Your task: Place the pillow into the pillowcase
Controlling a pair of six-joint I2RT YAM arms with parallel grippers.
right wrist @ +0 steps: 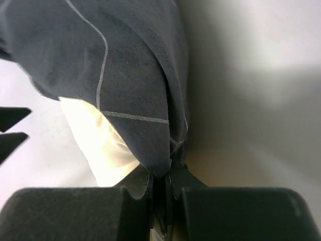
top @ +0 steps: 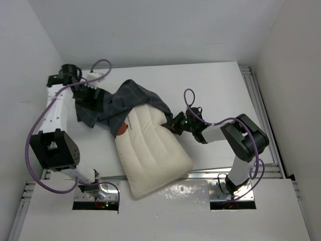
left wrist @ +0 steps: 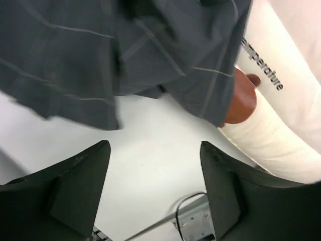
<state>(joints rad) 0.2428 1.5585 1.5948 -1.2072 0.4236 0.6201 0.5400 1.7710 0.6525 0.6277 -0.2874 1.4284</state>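
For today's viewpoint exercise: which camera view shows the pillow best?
The top external view: the pillow shows nearly whole, its far end under the pillowcase. Left wrist catches one printed corner; right wrist only a cream patch.

Bright, even light overhead; wrist views soft and blurred, grey shadow right of the pillowcase [right wrist: 130,70]

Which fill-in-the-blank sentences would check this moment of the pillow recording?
The right pincer is ____ on the pillowcase.
The left pincer is ____, with nothing between its fingers.
The pillowcase covers only the pillow's ____ end, as seen from the arms' bases.
Missing words: shut; open; far.
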